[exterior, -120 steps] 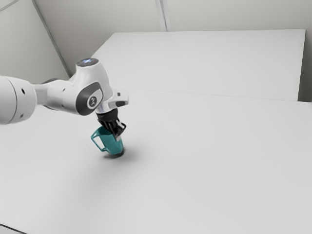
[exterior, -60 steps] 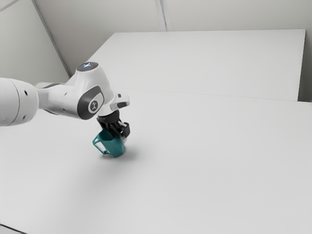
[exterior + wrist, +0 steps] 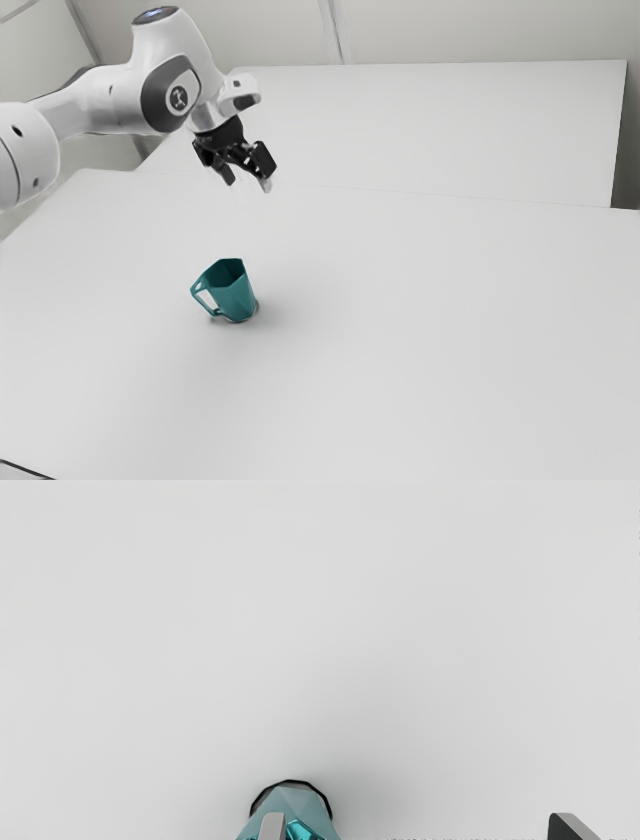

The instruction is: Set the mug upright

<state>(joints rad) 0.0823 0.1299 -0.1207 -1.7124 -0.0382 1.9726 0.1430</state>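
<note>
Higher than half a second ago, the black jaws (image 3: 248, 182) hang wide open and empty, well above the teal mug (image 3: 232, 294). It stands mouth-up on the desk (image 3: 400, 330). Looks like the retreat after righting; next, just keep clear of it.

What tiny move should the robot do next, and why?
I'd ease the claw a little higher, away from the mug. The mug looks upright already, its opening up and base on the table, and the claw hangs open above it without touching, so going down might knock it over.
</note>
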